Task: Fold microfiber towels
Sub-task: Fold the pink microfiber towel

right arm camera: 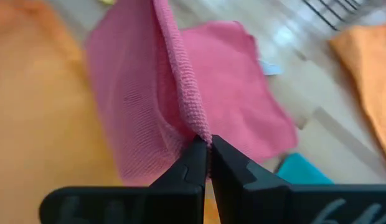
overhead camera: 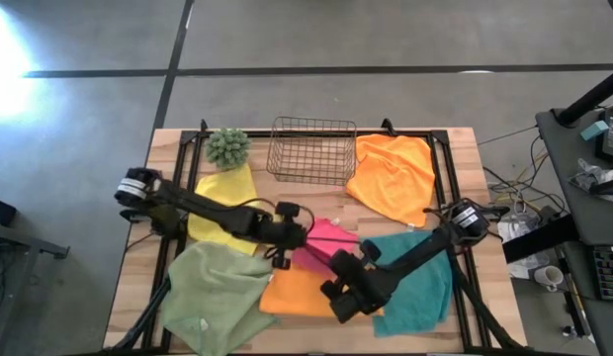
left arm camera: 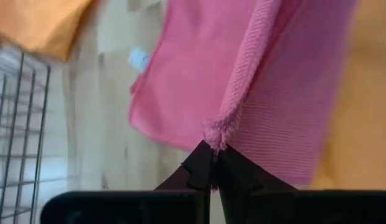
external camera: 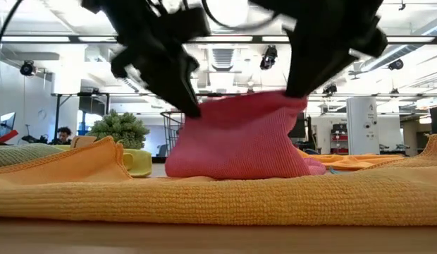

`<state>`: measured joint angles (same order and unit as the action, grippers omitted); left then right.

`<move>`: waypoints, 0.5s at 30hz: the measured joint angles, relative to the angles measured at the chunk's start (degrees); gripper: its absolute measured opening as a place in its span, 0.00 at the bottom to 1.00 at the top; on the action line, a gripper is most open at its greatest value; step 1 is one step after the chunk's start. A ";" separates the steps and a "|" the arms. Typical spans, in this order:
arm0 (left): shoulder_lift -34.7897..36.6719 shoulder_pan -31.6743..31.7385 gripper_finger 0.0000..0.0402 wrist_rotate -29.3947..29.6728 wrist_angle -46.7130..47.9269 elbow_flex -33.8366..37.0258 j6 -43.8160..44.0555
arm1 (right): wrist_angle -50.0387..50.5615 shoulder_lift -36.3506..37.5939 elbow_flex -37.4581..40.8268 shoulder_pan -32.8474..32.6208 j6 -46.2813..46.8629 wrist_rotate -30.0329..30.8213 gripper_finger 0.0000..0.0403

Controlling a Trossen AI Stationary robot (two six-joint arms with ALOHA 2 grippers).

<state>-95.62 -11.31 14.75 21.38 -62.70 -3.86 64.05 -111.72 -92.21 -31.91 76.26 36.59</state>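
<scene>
A pink towel point(overhead camera: 329, 240) lies partly on an orange towel point(overhead camera: 299, 294) at the table's front middle. Its near edge point(external camera: 239, 99) is raised between my two grippers, and its lower part rests on the orange towel point(external camera: 225, 194). My left gripper point(overhead camera: 287, 247) is shut on one raised corner. My right gripper point(overhead camera: 344, 287) is shut on the other. A sage green towel point(overhead camera: 216, 297) lies front left, a yellow towel point(overhead camera: 223, 203) behind it, a teal towel point(overhead camera: 417, 275) front right and a second orange towel point(overhead camera: 391, 173) far right. My left gripper pinches a bunched corner of the pink towel point(left arm camera: 213, 132) between its two fingertips point(left arm camera: 199, 163), coming from above. The hemmed edge runs away from the corner, lifted. The cloth hangs below, its lower part on the orange towel. My right gripper pinches the pink towel's hemmed edge at its other raised corner point(right arm camera: 202, 132) between its two fingertips point(right arm camera: 194, 163), from above. The cloth falls away on both sides of the hem. Its lower part lies on the orange towel and the table.
A copper wire basket point(overhead camera: 311, 150) stands at the far middle, with a small spiky green plant point(overhead camera: 227, 146) to its left. The black frame rails point(overhead camera: 447, 178) run along the table's sides. Bare wood shows between the basket and the pink towel.
</scene>
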 joint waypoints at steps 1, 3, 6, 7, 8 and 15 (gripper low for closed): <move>-0.86 1.15 0.00 -0.63 -0.04 -0.04 -0.02 | 0.41 -0.03 0.47 0.68 0.96 0.04 0.02; -1.99 3.20 0.00 -2.39 -0.47 -0.06 -0.08 | 2.23 -0.03 1.17 2.02 2.50 -0.03 0.02; -3.99 5.46 0.00 -5.01 -1.86 -0.06 -0.08 | 3.65 -0.03 1.88 3.66 4.68 -1.01 0.02; -4.52 5.85 0.00 -5.27 -2.60 -0.07 -0.40 | 3.81 -0.03 2.04 4.12 4.81 -1.98 0.02; -4.90 6.10 0.00 -5.28 -3.49 -0.06 -1.20 | 3.68 -0.03 2.19 4.58 4.88 -3.29 0.02; -5.50 6.49 0.00 -3.87 -7.67 -0.34 -3.12 | 3.64 -0.03 4.41 6.13 8.10 -6.64 0.02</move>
<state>-101.12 -4.82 10.88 13.70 -63.05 -6.98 67.69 -111.74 -87.79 -25.78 84.37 29.95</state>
